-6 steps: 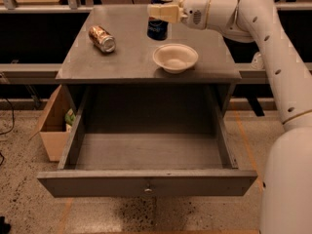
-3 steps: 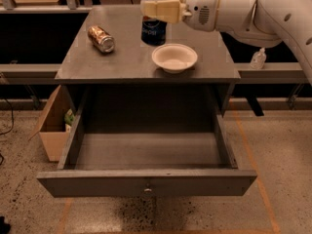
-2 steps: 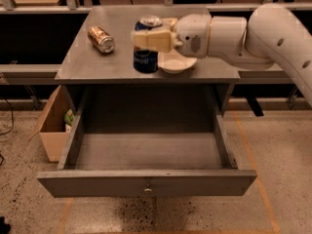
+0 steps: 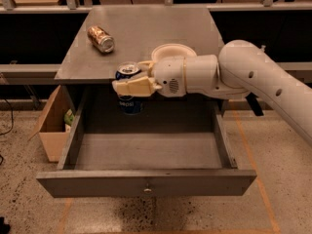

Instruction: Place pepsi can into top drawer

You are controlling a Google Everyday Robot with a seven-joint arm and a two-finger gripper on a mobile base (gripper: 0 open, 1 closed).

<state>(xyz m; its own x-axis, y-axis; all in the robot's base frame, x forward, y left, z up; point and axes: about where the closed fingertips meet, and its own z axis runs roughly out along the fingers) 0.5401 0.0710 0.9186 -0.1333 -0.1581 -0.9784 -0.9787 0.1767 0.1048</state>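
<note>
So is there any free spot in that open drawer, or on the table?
The top drawer has a bare floor between all four walls; the claw holds the pepsi can over its back. The tabletop is free behind the gold can and the bowl; its front edge, between the gold can and the claw, is free too.

Only legible txt: white "pepsi" wordmark on side of dark blue pepsi can (image 4: 130,104), clamped in gripper (image 4: 127,78) over rear of open top drawer (image 4: 146,180), just below front edge of tabletop (image 4: 146,23). Print on gold-brown can (image 4: 101,38), lying on tabletop, too blurred to read. No nos. or signs legible elsewhere.
</note>
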